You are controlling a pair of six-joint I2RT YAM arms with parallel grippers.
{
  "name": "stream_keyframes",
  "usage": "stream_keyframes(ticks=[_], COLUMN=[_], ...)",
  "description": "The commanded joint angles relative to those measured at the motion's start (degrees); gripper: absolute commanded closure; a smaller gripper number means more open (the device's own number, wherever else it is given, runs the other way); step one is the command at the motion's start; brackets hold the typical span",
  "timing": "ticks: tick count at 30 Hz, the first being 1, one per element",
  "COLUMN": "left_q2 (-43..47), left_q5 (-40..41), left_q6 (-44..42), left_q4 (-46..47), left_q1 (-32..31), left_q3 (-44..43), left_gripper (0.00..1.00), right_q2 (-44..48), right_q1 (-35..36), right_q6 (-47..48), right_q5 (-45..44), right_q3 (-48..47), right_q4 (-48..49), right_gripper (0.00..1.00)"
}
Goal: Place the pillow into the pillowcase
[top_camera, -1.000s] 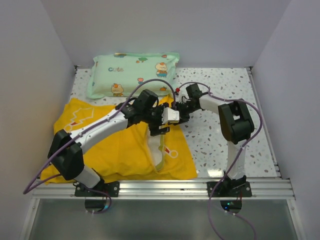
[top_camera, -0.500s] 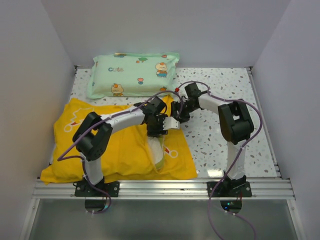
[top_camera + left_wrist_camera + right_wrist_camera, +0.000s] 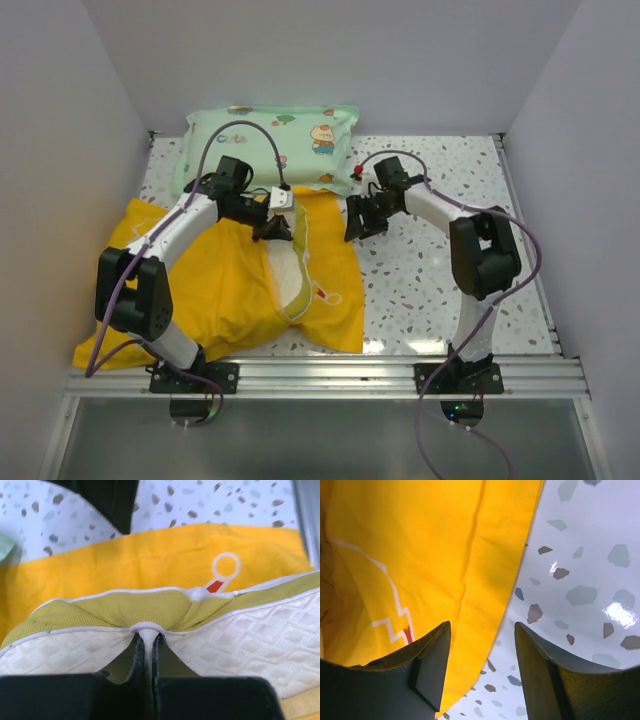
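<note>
Swung leftward since a second ago, left tool (image 3: 148,642) clamped on the pillow (image 3: 240,645) edge at its tips. Right tool (image 3: 482,630) half-open astride pillowcase (image 3: 420,545) edge, gripping nothing. Apparently mid-insertion; next, pinch that edge, feed pillow in.

White arms (image 3: 185,222) carry black joints (image 3: 485,255) and purple cables (image 3: 240,126).

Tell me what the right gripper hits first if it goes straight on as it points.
Most likely the pillowcase edge. The open right gripper straddles it, one jaw over the yellow fabric, the other over bare table. How far off the fabric lies is unclear from this view.
</note>
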State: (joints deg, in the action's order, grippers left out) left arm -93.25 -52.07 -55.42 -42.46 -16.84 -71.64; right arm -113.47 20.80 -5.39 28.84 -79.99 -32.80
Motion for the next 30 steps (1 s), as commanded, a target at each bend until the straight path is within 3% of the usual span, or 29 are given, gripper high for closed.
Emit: stream_keyframes(ticks=[1,7,13,15,16,20,24,30], left_q2=[2.72,3.08,4.04,4.57,4.66,4.05,4.13,7.38], left_q5=[-18.58,-25.17,-26.06,-25.97,-26.06,-26.50,-27.11,-27.55], left_q6=[-4.26,4.34,14.53,19.18,20.60,26.66,34.39,54.08], left_q4=[-4.83,2.28,13.87,18.98,21.60,25.93,32.86,54.56], left_q1=[0.31,2.69,3.39,3.66,3.74,4.01,4.01,4.45], left_q3=[0.53,2.20,4.13,5.01,5.19,5.37,5.89,9.84], left_gripper=[1.00,1.00,1.00,1.00,1.00,1.00,1.00,1.00], right_q2=[7.82,5.82,-0.96,-1.66,-1.75,-4.20,-8.78,-16.94], right_q1=[1.79,7.06,11.98,13.73,14.27,17.34,20.85,25.95], right_q6=[-3.39,-14.02,-27.82,-32.30,-33.54,-42.68,-42.96,-40.94], right_q5=[-0.73,6.04,5.88,2.47,1.23,-4.22,-12.65,-26.00], right_q3=[-0.26,0.01,3.50,4.92,5.45,6.07,0.90,-9.64], right_q4=[3.43,11.25,24.43,31.52,33.13,45.51,40.19,20.07], right_gripper=[0.44,0.49,0.49,0.43,0.32,0.20,0.18,0.17])
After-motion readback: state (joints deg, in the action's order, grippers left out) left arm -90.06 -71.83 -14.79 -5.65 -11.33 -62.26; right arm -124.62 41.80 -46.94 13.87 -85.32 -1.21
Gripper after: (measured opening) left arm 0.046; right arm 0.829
